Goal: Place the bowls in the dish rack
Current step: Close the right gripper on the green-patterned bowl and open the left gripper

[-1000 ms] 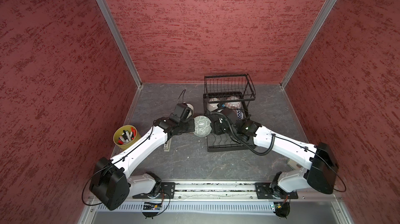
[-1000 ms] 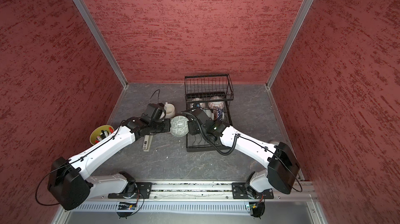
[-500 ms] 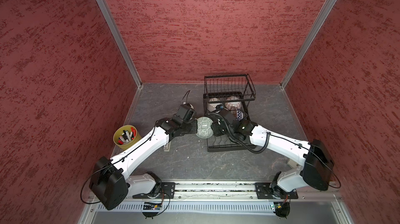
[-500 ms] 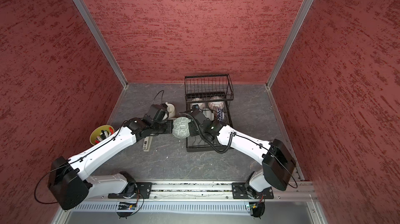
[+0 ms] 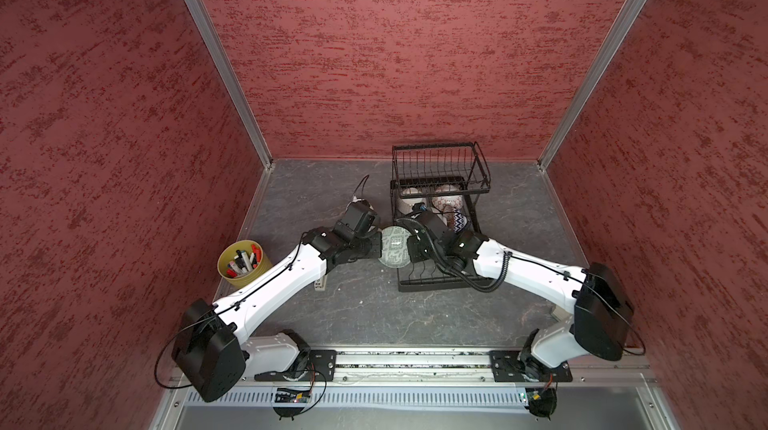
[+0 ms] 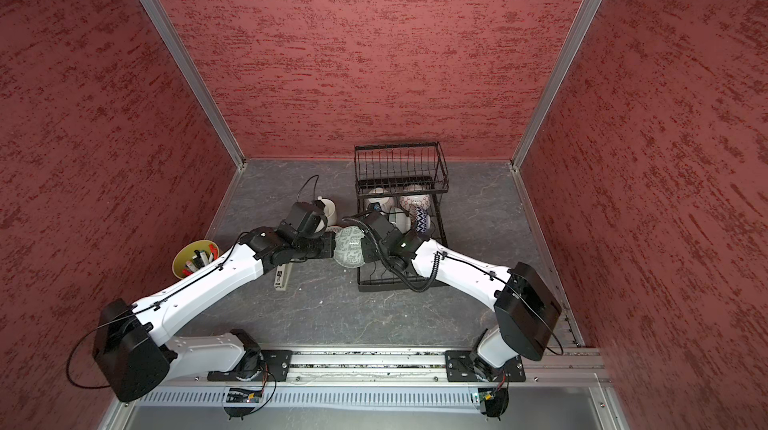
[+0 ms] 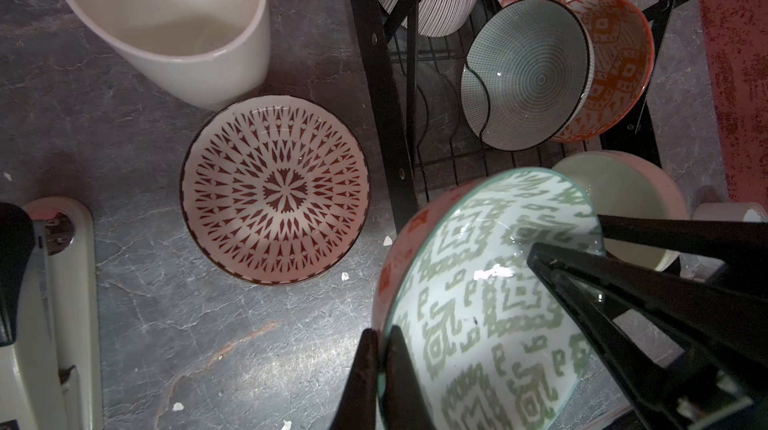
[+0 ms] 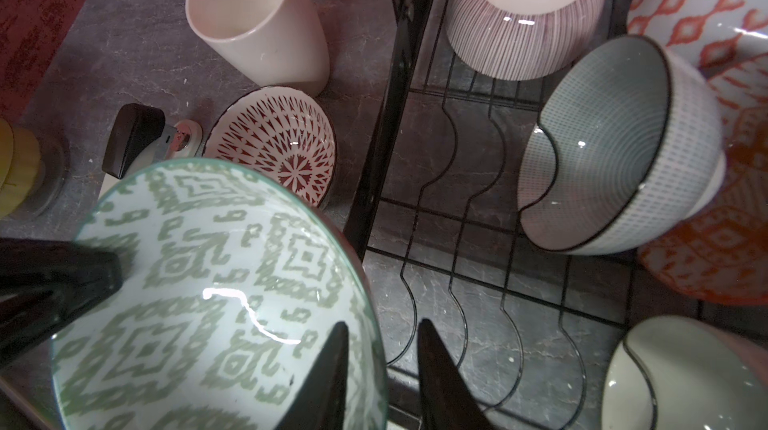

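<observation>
Mid-frame in both top views, left gripper (image 5: 380,246) pinches the green-patterned bowl (image 5: 393,247) by its rim while right gripper's (image 5: 409,246) parted fingers straddle the opposite edge, apparently a handover toward the dish rack (image 5: 440,287).

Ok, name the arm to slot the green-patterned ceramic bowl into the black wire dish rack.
Likely right. The right gripper straddles the green-patterned ceramic bowl at its rim, arm over the black wire dish rack; the left gripper, clamped on the opposite rim, sits outside it.
</observation>
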Available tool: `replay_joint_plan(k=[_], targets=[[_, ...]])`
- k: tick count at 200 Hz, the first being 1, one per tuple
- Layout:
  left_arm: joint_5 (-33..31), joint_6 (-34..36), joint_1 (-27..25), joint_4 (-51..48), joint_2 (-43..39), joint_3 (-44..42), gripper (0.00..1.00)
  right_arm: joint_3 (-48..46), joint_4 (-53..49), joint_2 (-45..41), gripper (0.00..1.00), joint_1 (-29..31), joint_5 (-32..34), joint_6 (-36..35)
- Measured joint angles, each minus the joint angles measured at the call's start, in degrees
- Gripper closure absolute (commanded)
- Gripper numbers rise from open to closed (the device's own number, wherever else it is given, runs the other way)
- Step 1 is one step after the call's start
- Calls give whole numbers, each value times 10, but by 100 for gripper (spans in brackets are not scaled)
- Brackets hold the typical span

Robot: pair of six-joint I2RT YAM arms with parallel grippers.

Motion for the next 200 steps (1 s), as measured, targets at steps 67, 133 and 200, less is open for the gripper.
replay_joint_plan(k=[67, 133, 200], targets=[[-2, -5, 0, 3, 12, 0, 100, 4, 11, 5, 100, 0, 7, 9], [5, -18, -6, 32, 15, 0, 33, 9, -11, 6, 100, 0, 40, 9], [-8, -27, -6, 41, -3, 0, 0, 11, -81, -6, 100, 0, 133, 9]])
